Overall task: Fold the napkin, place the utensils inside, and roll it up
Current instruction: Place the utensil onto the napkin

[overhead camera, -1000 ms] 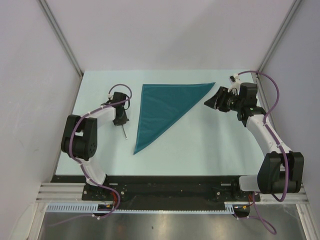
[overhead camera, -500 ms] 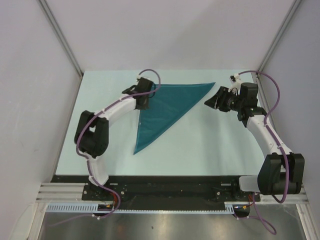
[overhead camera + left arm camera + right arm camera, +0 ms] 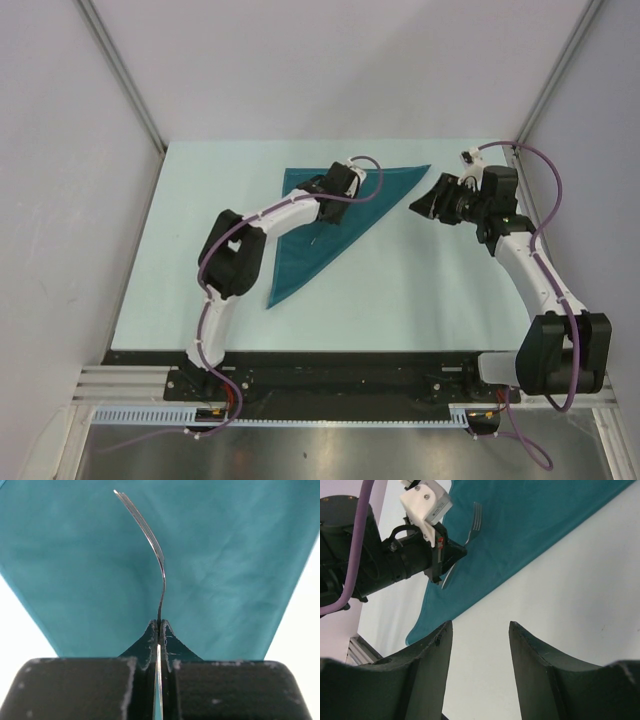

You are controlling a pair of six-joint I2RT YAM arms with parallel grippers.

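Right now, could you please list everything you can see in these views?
napkin: one, dark teal, folded into a triangle, lying flat toward the far side of the table
fork: one, silver, held by its handle over the napkin, tines pointing away from the gripper
table: one, pale blue-green, under everything
left gripper: one, black, shut on the fork, over the napkin
right gripper: one, black, open and empty, beside the napkin's right corner
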